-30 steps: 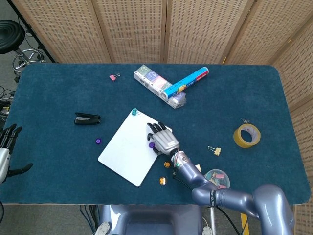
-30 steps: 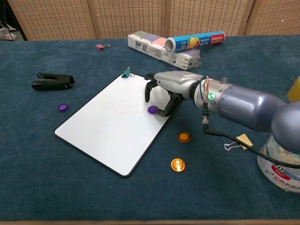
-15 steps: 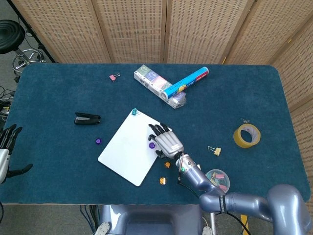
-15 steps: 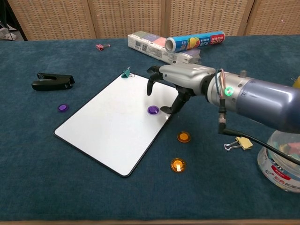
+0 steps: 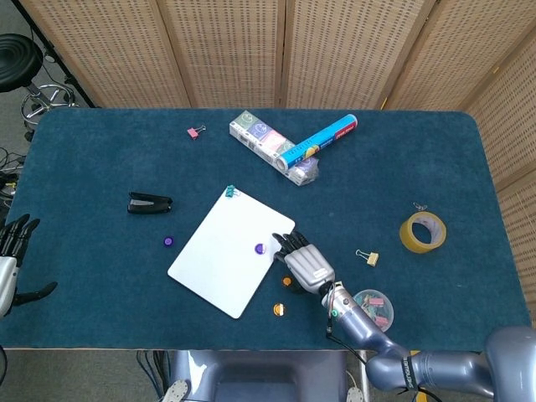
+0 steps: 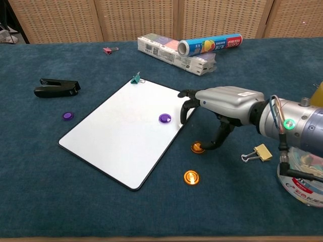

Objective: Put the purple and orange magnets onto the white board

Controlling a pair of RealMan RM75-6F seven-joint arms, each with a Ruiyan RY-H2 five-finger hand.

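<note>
Right hand (image 6: 224, 103) hangs over the blue felt table (image 5: 92, 151), just off the right edge of the white board (image 6: 118, 133); fingers apart and curled downward, nothing in them. In the chest view the thumb tip comes down right at an orange magnet (image 6: 197, 147); contact cannot be confirmed. In the head view that magnet is in view beside the thumb.

Left hand (image 5: 10, 251) is cut off at the left frame edge of the head view, over the table's left edge; fingers look spread, empty.

One purple magnet (image 6: 164, 118), a small glossy disc, lies flat on the board near its right edge. A second purple magnet (image 6: 67, 115) sits on the felt off the board's left corner, below the black stapler (image 6: 56, 86). A second orange magnet (image 6: 191, 177) lies on the felt nearer the table's front edge.

Board is a smooth rounded rectangle, set askew, with a green clip (image 6: 135, 78) at its far corner.

A clear round jar (image 6: 302, 174) is cut by the right frame edge. Open felt runs along the front edge
</note>
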